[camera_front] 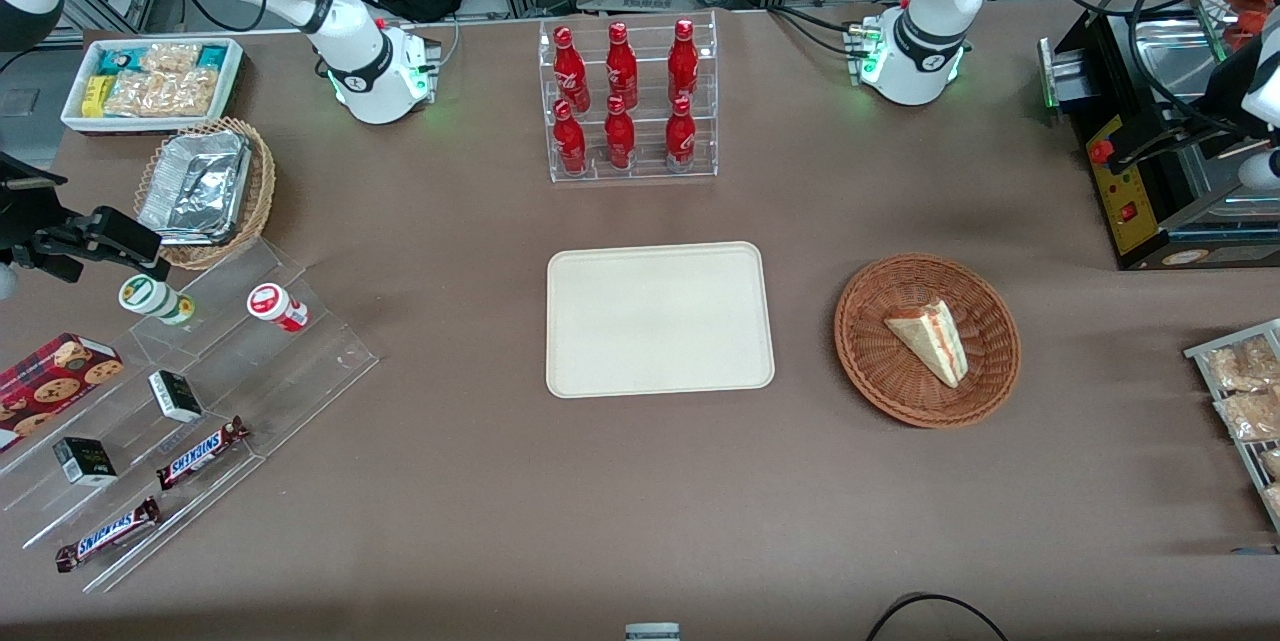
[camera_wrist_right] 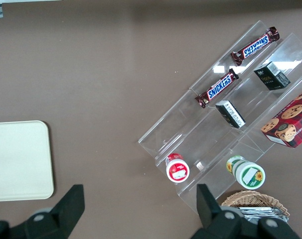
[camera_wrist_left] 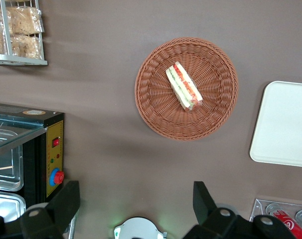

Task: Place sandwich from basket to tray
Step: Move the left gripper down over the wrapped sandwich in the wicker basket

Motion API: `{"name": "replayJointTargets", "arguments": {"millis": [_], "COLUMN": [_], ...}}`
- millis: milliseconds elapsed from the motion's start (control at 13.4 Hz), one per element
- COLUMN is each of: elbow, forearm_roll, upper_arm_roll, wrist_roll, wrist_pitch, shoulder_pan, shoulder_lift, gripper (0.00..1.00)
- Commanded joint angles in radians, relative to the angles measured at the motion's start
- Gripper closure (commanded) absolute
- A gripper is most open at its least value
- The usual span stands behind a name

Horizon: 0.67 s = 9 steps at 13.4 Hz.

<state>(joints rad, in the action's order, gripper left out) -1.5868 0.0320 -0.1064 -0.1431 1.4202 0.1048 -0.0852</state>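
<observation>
Above bare tabletop: gripper (camera_wrist_left: 136, 199) spread, holding nothing | sandwich (camera_front: 930, 339) in basket (camera_front: 868, 361) | tray (camera_front: 600, 371) beside.

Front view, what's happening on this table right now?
Nothing has been picked up yet. The sandwich lies in the round wicker basket, and the cream tray beside it holds nothing. The working arm's gripper hangs open high above the table near the basket, not touching anything.
</observation>
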Motion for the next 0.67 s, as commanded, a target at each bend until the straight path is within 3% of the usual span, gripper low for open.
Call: {"name": "replayJointTargets", "arguments": {"millis": [0, 299, 598], "elbow": [0.015, 0.007, -0.108], "forearm_roll": [0.000, 0.000, 0.000], "upper_arm_roll": [-0.013, -0.026, -0.058], "wrist_roll": [0.016, 0.010, -0.100], "wrist_pitch": [-0.007, 0.017, 0.223], "shoulder_pan": [0.015, 0.013, 0.010], "shoulder_lift": [-0.002, 0.082, 0.179], "gripper": [0.00, 0.00, 0.00]}}
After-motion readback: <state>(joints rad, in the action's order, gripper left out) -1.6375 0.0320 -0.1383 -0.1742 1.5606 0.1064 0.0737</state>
